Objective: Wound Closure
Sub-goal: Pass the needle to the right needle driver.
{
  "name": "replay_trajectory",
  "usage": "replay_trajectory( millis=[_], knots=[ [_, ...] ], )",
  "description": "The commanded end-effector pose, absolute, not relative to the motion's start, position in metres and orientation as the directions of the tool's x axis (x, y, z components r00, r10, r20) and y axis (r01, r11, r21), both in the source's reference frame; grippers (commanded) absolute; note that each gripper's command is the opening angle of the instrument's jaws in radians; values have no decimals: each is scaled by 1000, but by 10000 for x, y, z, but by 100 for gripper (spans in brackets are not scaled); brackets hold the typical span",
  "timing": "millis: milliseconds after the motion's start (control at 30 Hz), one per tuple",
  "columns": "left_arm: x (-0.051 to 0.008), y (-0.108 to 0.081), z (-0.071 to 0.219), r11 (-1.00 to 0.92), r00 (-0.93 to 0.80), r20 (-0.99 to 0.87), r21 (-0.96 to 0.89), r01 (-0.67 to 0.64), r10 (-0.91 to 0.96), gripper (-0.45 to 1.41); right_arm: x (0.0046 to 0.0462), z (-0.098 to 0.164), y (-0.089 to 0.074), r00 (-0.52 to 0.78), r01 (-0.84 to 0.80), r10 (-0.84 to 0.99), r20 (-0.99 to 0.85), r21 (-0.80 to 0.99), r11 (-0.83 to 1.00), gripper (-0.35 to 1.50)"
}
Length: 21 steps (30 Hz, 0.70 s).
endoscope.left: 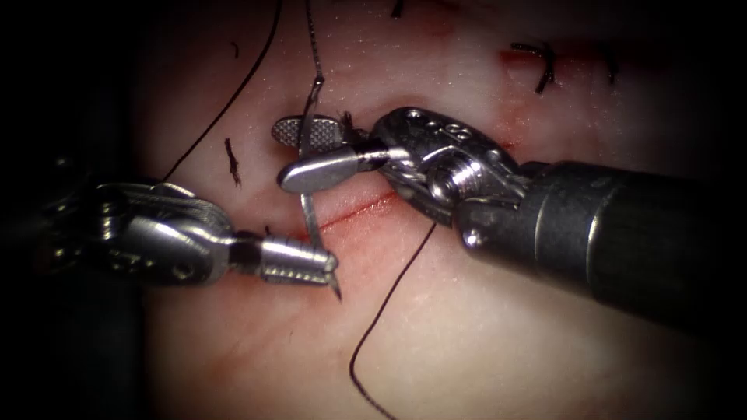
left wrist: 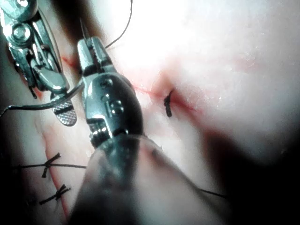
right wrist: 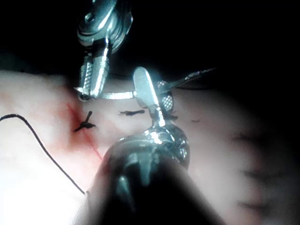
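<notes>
Pale tissue [endoscope.left: 482, 342] with a red cut [endoscope.left: 362, 208], both tools over it.
The left tool [endoscope.left: 331, 268] has its fingers clamped near the needle's [endoscope.left: 309, 210] tip; the right tool's [endoscope.left: 299, 152] fingers gape around its upper shaft, gripping nothing. The needle seems clear of the tissue, its thread [endoscope.left: 389, 303] trailing loose.

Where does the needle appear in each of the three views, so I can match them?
Endoscope view: needle left of centre, crossing the cut, apparently free of the tissue.
Left wrist view: needle curves from the left pincer through the open, empty right pincer.
Right wrist view: needle spans both pincers.
Shared landmark: left pincer, shut near the needle's tip.
</notes>
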State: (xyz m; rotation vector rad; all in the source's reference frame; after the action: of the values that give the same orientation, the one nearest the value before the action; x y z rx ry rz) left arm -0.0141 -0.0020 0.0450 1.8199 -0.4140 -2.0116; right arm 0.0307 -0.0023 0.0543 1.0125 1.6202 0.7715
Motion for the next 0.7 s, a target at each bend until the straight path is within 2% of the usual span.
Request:
replay_trajectory(
  millis=[33, 100, 267, 333, 400, 533, 700],
  knots=[
    [-147, -14, 453, -876, -76, -874, 473, 90, -480, -35, 314, 546, -19, -130, 245, 896, -424, 862, 443, -3],
    [-148, -14, 453, -876, -76, -874, 473, 91, -480, -35, 315, 547, -20, -133, 255, 906, -403, 869, 424, -35],
    [-149, -15, 453, -887, -76, -885, 452, 91, -459, -35, 316, 552, -22, -137, 253, 911, -390, 875, 413, -35],
    [-148, -13, 453, -910, -78, -908, 404, 90, -411, 15, 314, 553, -20, -145, 242, 911, -387, 879, 412, -35],
    [-148, -11, 453, -944, -93, -940, 321, 81, -327, 46, 311, 553, -18, -156, 228, 911, -383, 883, 410, -35],
    [-148, -7, 454, -993, -160, -980, 118, 2, -117, 77, 302, 555, -13, -155, 230, 912, -381, 883, 408, -35],
    [-145, -8, 457, -998, -188, -982, 43, -52, -33, 78, 296, 561, -3, -129, 186, 867, -482, 847, 498, -35]
  ],
)
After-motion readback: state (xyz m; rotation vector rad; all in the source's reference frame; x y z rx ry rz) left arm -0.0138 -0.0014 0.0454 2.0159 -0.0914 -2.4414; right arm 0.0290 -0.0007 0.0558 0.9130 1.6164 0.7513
